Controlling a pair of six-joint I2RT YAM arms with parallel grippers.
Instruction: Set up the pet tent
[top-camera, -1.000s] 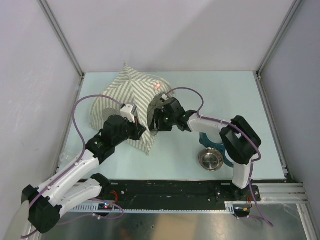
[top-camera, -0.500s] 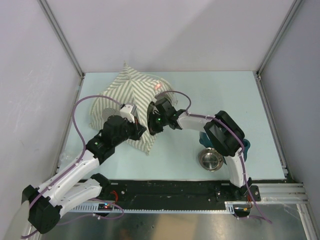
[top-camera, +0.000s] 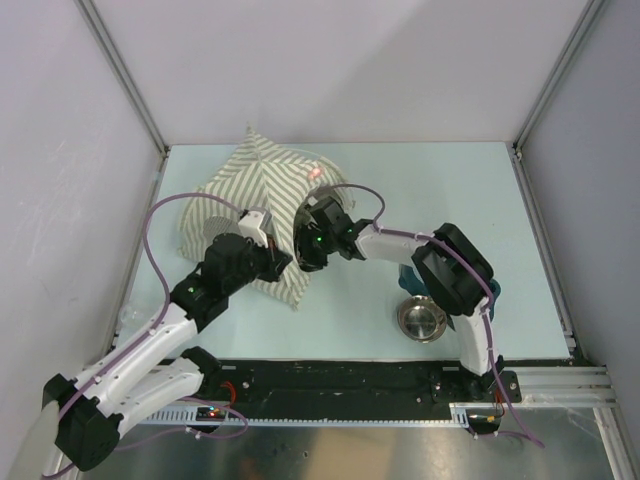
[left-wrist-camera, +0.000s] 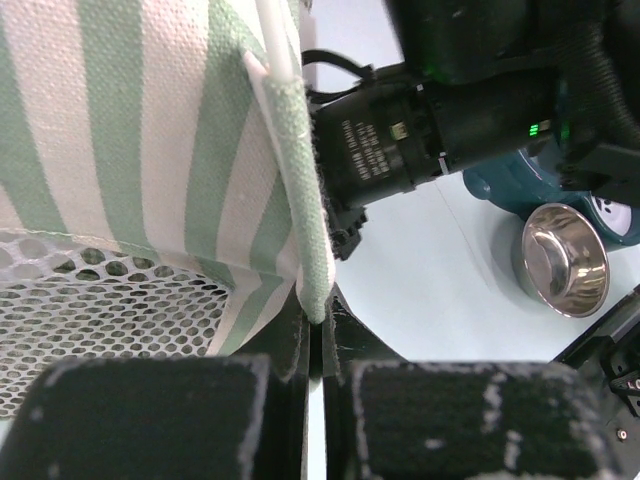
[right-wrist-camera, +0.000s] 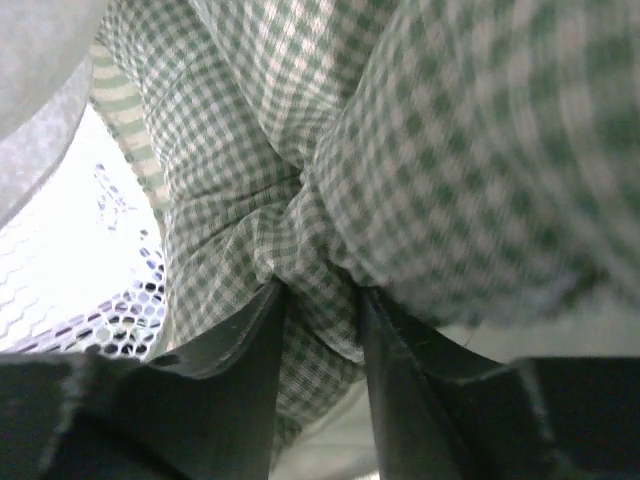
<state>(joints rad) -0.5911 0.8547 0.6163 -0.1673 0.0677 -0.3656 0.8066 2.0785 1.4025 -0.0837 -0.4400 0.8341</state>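
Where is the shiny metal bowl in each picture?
Top external: the shiny bowl is toward the lower right.
Left wrist: the shiny bowl is at the right edge, about halfway down.
Right wrist: not in it.
Shared landmark: the pet tent, whose striped fabric shows in every view.

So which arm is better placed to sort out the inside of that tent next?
Probably the right: it reaches into the tent opening, jaws pinching the checked cloth inside. The left is busy, jaws clamped on the tent's striped edge.
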